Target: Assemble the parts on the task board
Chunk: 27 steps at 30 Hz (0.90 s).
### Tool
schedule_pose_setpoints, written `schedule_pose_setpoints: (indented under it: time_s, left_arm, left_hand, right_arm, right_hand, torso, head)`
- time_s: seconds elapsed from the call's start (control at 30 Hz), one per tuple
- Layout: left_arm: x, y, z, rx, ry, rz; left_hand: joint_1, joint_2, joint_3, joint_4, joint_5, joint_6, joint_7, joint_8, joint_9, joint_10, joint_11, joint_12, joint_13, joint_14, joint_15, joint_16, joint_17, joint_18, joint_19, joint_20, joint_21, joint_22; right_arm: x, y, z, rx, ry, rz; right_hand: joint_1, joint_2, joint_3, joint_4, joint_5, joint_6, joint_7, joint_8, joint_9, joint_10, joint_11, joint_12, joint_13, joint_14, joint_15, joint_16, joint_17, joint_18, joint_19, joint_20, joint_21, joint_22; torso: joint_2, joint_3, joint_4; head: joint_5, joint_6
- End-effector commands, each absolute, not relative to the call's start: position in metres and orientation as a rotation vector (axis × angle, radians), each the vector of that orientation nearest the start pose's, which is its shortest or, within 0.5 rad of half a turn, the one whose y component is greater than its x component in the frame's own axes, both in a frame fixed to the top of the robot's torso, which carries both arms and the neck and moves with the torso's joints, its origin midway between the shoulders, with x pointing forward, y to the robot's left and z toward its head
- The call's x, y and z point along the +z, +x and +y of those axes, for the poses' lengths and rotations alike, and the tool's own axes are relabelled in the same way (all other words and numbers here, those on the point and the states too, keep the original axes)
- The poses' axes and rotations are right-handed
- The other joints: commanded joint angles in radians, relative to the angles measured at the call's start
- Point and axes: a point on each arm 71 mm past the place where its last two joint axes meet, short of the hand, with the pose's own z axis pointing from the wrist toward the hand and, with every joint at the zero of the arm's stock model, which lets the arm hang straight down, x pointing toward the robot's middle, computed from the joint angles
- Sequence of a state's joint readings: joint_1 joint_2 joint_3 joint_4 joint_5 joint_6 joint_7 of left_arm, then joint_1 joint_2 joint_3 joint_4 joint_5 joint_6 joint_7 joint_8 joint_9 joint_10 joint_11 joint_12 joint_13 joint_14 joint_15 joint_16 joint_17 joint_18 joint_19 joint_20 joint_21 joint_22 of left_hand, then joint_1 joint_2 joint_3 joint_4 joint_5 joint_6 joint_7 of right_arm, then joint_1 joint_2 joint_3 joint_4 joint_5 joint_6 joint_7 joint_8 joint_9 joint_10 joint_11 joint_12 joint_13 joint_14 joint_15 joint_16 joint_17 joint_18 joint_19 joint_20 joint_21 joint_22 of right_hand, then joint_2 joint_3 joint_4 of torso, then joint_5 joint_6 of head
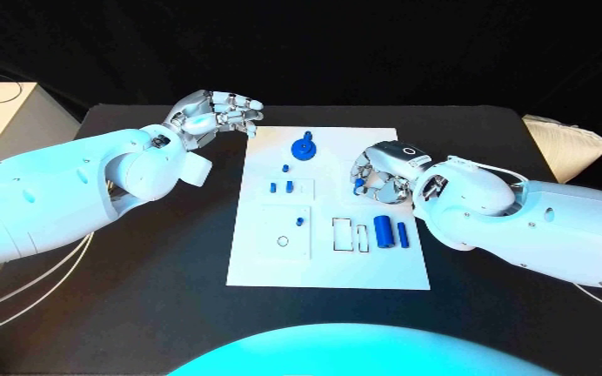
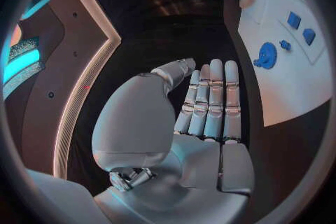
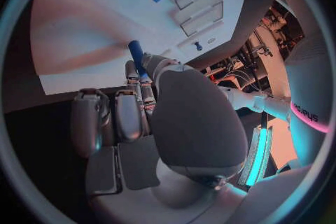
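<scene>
The white task board (image 1: 251, 263) lies in the middle of the black table. My right hand (image 1: 383, 171) hovers over the board's right side and pinches a small blue peg (image 1: 360, 182) between thumb and fingers; the same peg (image 3: 136, 53) shows in the right wrist view, just above the board (image 3: 84, 28). My left hand (image 1: 213, 115) is off the board's far left corner, its fingers (image 2: 210, 95) stretched out side by side with nothing in them. A blue gear with a knob (image 1: 304, 147) stands at the far end of the board.
Two blue cylinders (image 1: 383, 231) (image 1: 404, 235) lie at the board's right, beside narrow rectangular slots (image 1: 341, 233). Small blue pieces (image 1: 289, 187) and a short peg (image 1: 303, 219) stand mid-board. A ring outline (image 1: 284, 240) marks the near left panel. A pale box (image 1: 19, 110) sits beyond the table's left edge.
</scene>
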<state>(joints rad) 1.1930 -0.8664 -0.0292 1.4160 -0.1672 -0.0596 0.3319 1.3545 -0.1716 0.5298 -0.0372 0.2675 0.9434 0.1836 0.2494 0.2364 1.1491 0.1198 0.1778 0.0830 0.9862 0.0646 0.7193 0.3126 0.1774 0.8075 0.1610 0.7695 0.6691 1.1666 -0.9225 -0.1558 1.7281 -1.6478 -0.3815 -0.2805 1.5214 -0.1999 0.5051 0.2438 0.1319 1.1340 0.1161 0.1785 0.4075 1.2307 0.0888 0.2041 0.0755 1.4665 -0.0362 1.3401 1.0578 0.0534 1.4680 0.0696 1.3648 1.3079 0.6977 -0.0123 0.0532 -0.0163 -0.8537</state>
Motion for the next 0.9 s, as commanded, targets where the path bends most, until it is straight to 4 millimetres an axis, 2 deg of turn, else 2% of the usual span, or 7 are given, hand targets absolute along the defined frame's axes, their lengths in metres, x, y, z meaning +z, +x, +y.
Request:
schedule_pose_setpoints:
  time_s: [0.03, 0.27, 0.37, 0.43, 0.6, 0.77, 0.9]
  left_arm:
    - [-0.185, 0.501, 0.236, -1.599, -0.937, 1.600]
    - [-0.186, 0.501, 0.236, -1.598, -0.938, 1.600]
    - [-0.186, 0.501, 0.236, -1.600, -0.937, 1.601]
    - [-0.186, 0.501, 0.235, -1.600, -0.937, 1.602]
    - [-0.186, 0.501, 0.234, -1.603, -0.936, 1.603]
    - [-0.186, 0.501, 0.232, -1.608, -0.934, 1.605]
    - [-0.186, 0.501, 0.231, -1.611, -0.933, 1.607]
  left_hand:
    - [0.001, 0.010, 0.002, 0.001, 0.002, 0.002, 0.006, -0.005, -0.001, 0.001, 0.005, -0.006, -0.001, 0.006, 0.001, -0.005, 0.002, 0.003, 0.001, 0.003, -0.004, -0.001]
    - [0.003, 0.011, 0.003, -0.001, 0.002, 0.002, 0.006, -0.005, -0.001, 0.001, 0.004, -0.007, -0.001, 0.006, 0.001, -0.006, 0.002, 0.004, 0.001, 0.003, -0.004, 0.000]
    - [0.003, 0.011, 0.003, -0.001, 0.002, 0.002, 0.006, -0.005, -0.001, 0.001, 0.004, -0.007, -0.001, 0.006, 0.001, -0.006, 0.002, 0.004, 0.001, 0.003, -0.004, 0.000]
    - [0.003, 0.011, 0.003, -0.001, 0.002, 0.002, 0.006, -0.005, -0.001, 0.001, 0.004, -0.007, -0.001, 0.006, 0.001, -0.006, 0.002, 0.004, 0.001, 0.003, -0.004, 0.000]
    - [0.003, 0.011, 0.003, -0.001, 0.002, 0.002, 0.006, -0.005, -0.001, 0.001, 0.004, -0.007, -0.001, 0.006, 0.001, -0.006, 0.002, 0.004, 0.001, 0.003, -0.004, 0.000]
    - [0.003, 0.011, 0.003, -0.001, 0.002, 0.002, 0.006, -0.005, -0.001, 0.001, 0.004, -0.007, -0.001, 0.006, 0.001, -0.006, 0.002, 0.004, 0.001, 0.003, -0.004, 0.000]
    - [0.003, 0.011, 0.003, -0.001, 0.002, 0.002, 0.006, -0.005, -0.001, 0.001, 0.004, -0.007, -0.001, 0.006, 0.001, -0.006, 0.002, 0.004, 0.001, 0.003, -0.004, 0.000]
  right_arm:
    - [-0.208, 0.419, -0.184, 0.600, -0.204, 1.654]
    - [-0.184, 0.409, -0.171, 0.721, -0.169, 1.573]
    - [-0.179, 0.403, -0.160, 0.774, -0.174, 1.560]
    - [-0.179, 0.400, -0.153, 0.801, -0.181, 1.560]
    - [-0.189, 0.389, -0.130, 0.875, -0.215, 1.583]
    - [-0.205, 0.376, -0.108, 0.936, -0.266, 1.606]
    - [-0.217, 0.367, -0.095, 0.970, -0.297, 1.616]
  right_hand:
    - [-0.038, -0.004, 0.106, -0.100, 0.005, -0.005, -0.004, 0.029, 0.072, 0.064, -0.051, -0.009, 0.037, 0.014, -0.004, 0.005, 0.000, -0.006, 0.031, -0.009, 0.006, 0.103]
    - [-0.049, -0.006, 0.116, -0.110, 0.008, -0.007, -0.004, 0.033, 0.079, 0.067, -0.052, -0.014, 0.041, 0.015, -0.004, 0.008, 0.005, -0.007, 0.032, -0.009, 0.010, 0.107]
    - [-0.049, -0.006, 0.116, -0.110, 0.008, -0.007, -0.004, 0.033, 0.079, 0.067, -0.052, -0.014, 0.041, 0.015, -0.004, 0.008, 0.005, -0.007, 0.032, -0.009, 0.010, 0.107]
    - [-0.055, -0.007, 0.122, -0.116, 0.010, -0.009, -0.005, 0.036, 0.083, 0.068, -0.052, -0.017, 0.043, 0.015, -0.005, 0.008, 0.005, -0.007, 0.032, -0.009, 0.010, 0.108]
    - [-0.057, -0.007, 0.123, -0.118, 0.010, -0.009, -0.004, 0.036, 0.084, 0.069, -0.051, -0.017, 0.044, 0.015, -0.005, 0.008, 0.005, -0.007, 0.031, -0.009, 0.009, 0.107]
    - [-0.060, -0.006, 0.127, -0.121, 0.012, -0.011, -0.004, 0.037, 0.086, 0.069, -0.051, -0.019, 0.045, 0.014, -0.004, 0.007, 0.001, -0.005, 0.030, -0.009, 0.005, 0.104]
    - [-0.064, -0.006, 0.130, -0.126, 0.013, -0.013, -0.004, 0.038, 0.089, 0.068, -0.051, -0.022, 0.046, 0.013, -0.004, 0.005, -0.002, -0.005, 0.029, -0.009, 0.003, 0.103]
  torso:
    - [-0.001, -0.0001, 0.0000]
    - [0.000, -0.0008, -0.0004]
    - [0.000, -0.0006, 0.0006]
    - [0.000, -0.0002, 0.0009]
    - [-0.001, -0.0021, -0.0017]
    - [0.000, -0.0019, 0.0017]
    - [0.000, -0.0021, 0.0022]
  head:
    - [0.000, 0.003]
    - [0.003, 0.002]
    - [0.009, -0.004]
    - [0.012, -0.004]
    - [0.022, -0.004]
    - [0.026, -0.005]
    - [0.032, -0.007]
